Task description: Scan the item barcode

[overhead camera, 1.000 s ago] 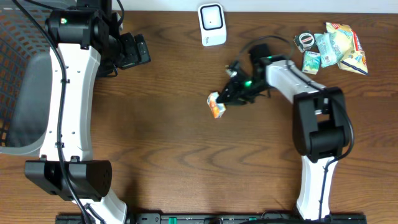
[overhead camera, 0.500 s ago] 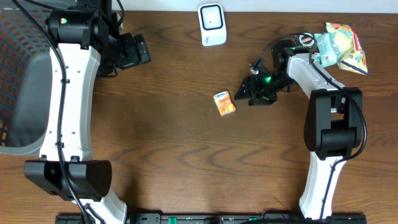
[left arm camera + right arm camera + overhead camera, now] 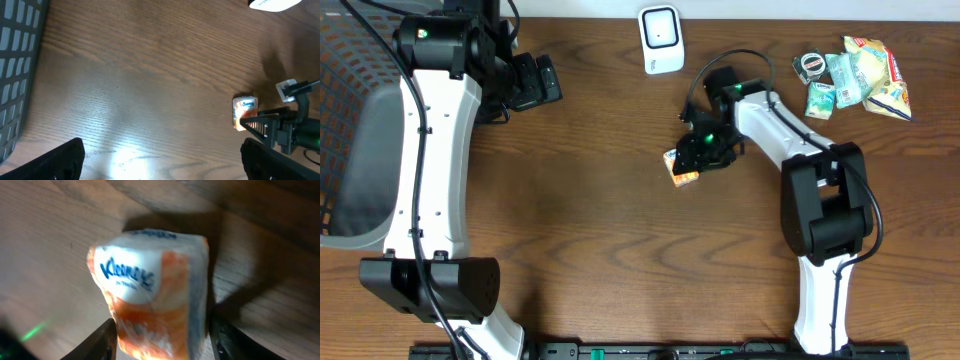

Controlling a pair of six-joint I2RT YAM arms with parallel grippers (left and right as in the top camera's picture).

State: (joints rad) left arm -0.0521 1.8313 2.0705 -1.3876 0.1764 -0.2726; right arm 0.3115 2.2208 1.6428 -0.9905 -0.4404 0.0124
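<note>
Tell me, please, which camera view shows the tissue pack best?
The right wrist view: the tissue pack fills the frame, logo readable, between the fingers. Overhead, it is small, partly under the right gripper; the left wrist view shows it small and distant.

**A:** Looks like a mock shop checkout in a lab. There's a scanner (image 3: 660,39) at the table's (image 3: 580,250) far edge and packets (image 3: 865,78) heaped in the far right corner.

**B:** And a mesh basket (image 3: 345,120) off the left edge, with robot arms (image 3: 430,160) rising from the near edge.
</note>
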